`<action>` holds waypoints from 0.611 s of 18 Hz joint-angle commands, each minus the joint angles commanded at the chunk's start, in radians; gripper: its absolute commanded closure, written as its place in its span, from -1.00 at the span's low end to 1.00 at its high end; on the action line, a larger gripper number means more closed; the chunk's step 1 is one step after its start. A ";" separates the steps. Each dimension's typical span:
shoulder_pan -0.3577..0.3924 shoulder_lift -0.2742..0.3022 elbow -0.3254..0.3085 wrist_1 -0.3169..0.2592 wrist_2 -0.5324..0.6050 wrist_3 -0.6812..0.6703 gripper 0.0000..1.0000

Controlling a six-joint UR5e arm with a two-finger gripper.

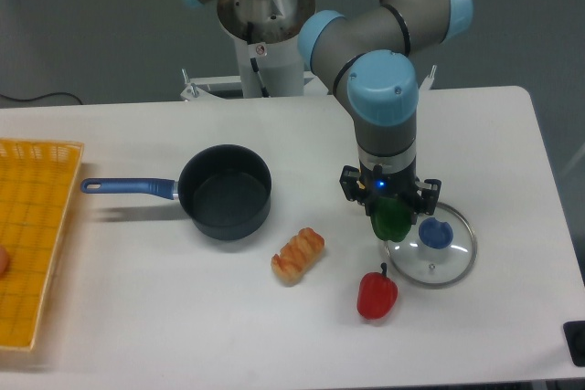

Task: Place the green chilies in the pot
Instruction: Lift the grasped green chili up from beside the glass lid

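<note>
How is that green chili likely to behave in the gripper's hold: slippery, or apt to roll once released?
The green chili looks glossy and rounded, so probably slippery between the gripper fingers. The bulbous shape would likely roll or wobble once dropped into the pot. It looks like a rigid toy, probably light.

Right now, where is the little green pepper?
The green pepper sits in the gripper on the right side of the table, right beside the glass lid and above the red pepper, well right of the pot.

1. I work in a robotics lab: my arm's base (265, 15) bolts behind my gripper (391, 209) on a bare white table (512, 134).
2. Toy food and a yellow basket (32, 235) lie left of my gripper.
</note>
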State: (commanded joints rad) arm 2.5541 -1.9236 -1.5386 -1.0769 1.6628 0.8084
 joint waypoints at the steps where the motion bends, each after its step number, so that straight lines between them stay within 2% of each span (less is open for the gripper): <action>1: -0.002 0.000 -0.002 0.000 0.000 0.000 0.25; 11: -0.002 0.000 -0.008 0.000 0.000 -0.015 0.25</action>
State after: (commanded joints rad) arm 2.5526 -1.9236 -1.5463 -1.0769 1.6628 0.7931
